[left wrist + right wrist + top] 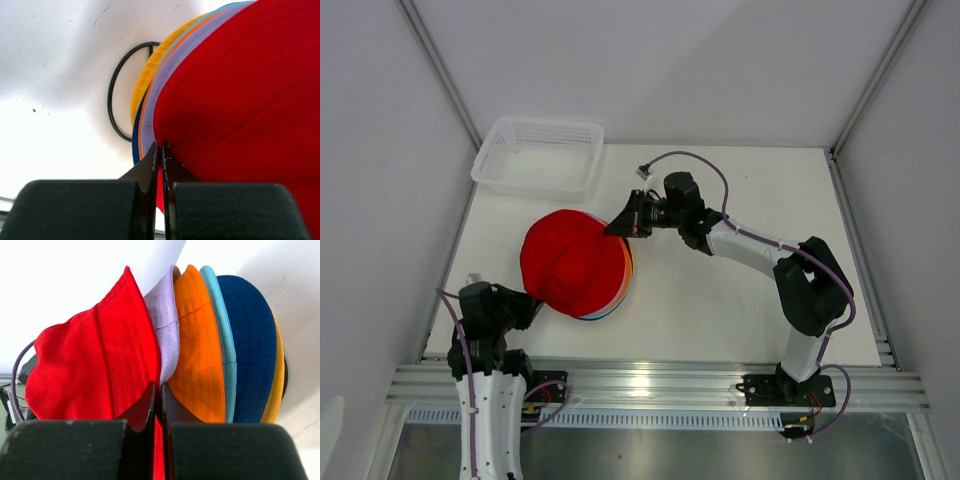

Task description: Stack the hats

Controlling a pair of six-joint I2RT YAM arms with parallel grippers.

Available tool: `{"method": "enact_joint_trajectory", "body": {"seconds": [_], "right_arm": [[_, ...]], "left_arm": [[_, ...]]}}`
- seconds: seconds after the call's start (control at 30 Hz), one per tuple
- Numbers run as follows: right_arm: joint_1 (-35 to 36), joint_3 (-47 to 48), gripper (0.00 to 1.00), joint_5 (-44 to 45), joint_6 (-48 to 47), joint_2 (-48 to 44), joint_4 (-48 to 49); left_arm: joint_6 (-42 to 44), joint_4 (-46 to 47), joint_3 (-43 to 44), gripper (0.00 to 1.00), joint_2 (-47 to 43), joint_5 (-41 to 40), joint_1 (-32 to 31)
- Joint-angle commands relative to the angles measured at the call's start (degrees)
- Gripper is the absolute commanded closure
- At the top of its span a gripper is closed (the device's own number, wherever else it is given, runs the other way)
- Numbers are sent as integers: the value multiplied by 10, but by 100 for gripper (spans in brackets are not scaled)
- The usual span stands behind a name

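On the white surface [720, 300], just in front of the white mesh plastic basket [540, 160], the red fabric bucket hat [570, 265] tops a pile of five other coloured fabric bucket hats [200, 340]. The right hand [160, 395], nearer the basket, and the left hand [159, 160], farther from it, are each clamped on its brim, probably stretching it to seat squarely.

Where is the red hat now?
In the top view the red hat lies left of centre, on top of the other hats, below the white basket; the left hand and right hand pinch its brim.
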Motion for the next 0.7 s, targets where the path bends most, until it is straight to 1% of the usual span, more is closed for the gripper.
{"method": "enact_joint_trajectory", "body": {"seconds": [0.0,0.03,0.07,0.1,0.13,0.17,0.2,0.27,0.3,0.37,0.43,0.53,0.57,0.63,0.67], "right_arm": [[-8,5,100,39,-39,-2,-57],[-8,6,100,37,-42,-2,-58],[-9,7,100,37,-42,-2,-59],[-9,9,100,37,-43,-3,-59],[-9,9,100,35,-48,-3,-58],[-9,10,100,34,-50,-2,-56],[-8,11,100,35,-52,-1,-54],[-8,18,100,29,-70,7,-45],[-10,25,100,24,-78,13,-48],[-12,54,100,8,-93,34,-59],[-17,85,100,-14,-114,49,-69],[-28,111,100,-40,-126,74,-76],[-29,124,100,-40,-127,78,-79],[-33,132,100,-34,-135,82,-91],[-33,134,100,-29,-139,81,-96]], "left_arm": [[7,-41,-12,99,44,-25,-3],[7,-42,-1,97,45,-25,-3],[10,-47,21,87,34,-30,-3],[15,-54,38,79,27,-42,-3],[29,-69,76,70,18,-78,-3],[42,-73,117,50,7,-95,-3],[54,-77,136,41,6,-111,-3],[95,-92,225,27,18,-154,-3],[109,-96,244,24,45,-172,-2],[153,-93,314,21,78,-182,-1],[189,-80,339,20,124,-191,-2],[223,-25,342,21,177,-205,5],[231,-10,340,23,189,-204,9],[237,32,335,25,224,-192,19],[239,49,324,28,235,-180,26]]}}
